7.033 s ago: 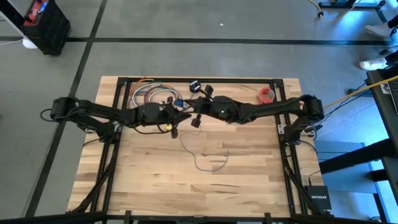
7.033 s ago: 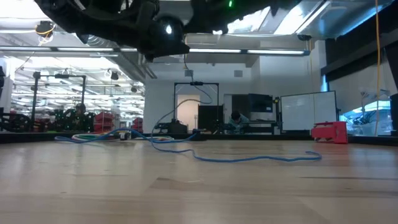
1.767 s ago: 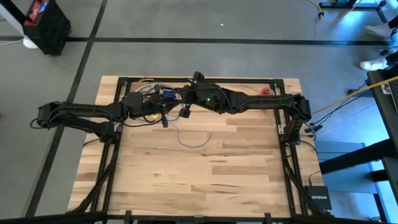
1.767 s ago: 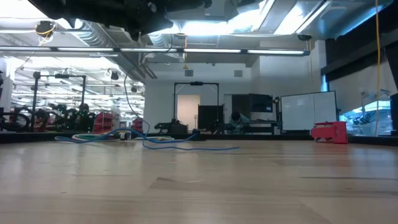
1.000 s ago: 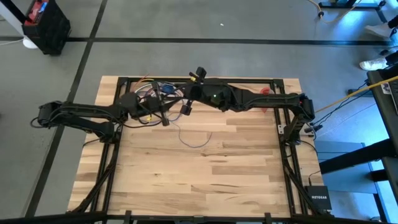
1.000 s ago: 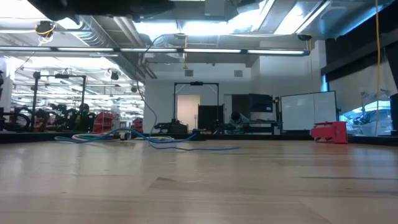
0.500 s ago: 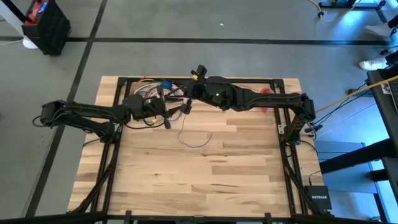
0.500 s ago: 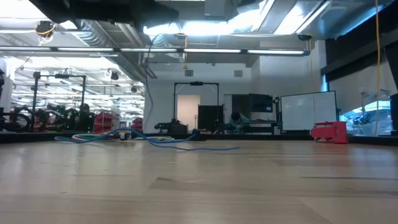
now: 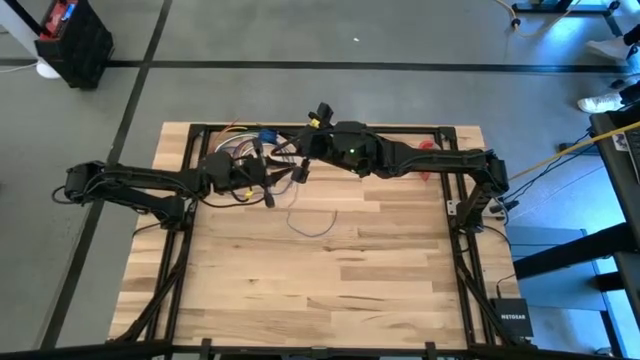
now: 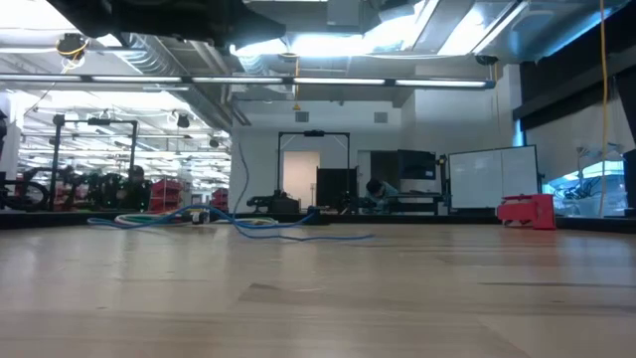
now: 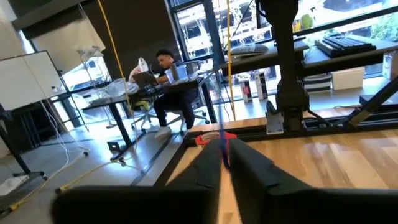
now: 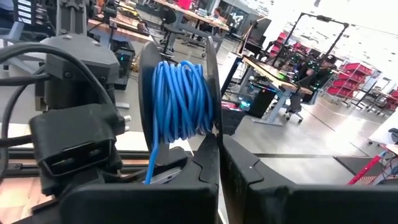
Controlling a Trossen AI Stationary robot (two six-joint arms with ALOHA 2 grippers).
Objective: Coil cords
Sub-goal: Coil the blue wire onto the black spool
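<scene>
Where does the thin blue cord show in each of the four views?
High view: the cord lies as a loose loop on the table, just in front of both arms.
Low view: wavy line far back, left of centre.
Left wrist view: seemingly a thin strand between the left gripper jaws.
Right wrist view: wound on the spool pinched by the right gripper.
Shared landmark: red object.

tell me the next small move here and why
Probably one more wrap: the left tool, pinching the cord, should circle the spool that the right tool holds by its rim. Several turns are wound on, yet a loose loop lies on the table.
</scene>
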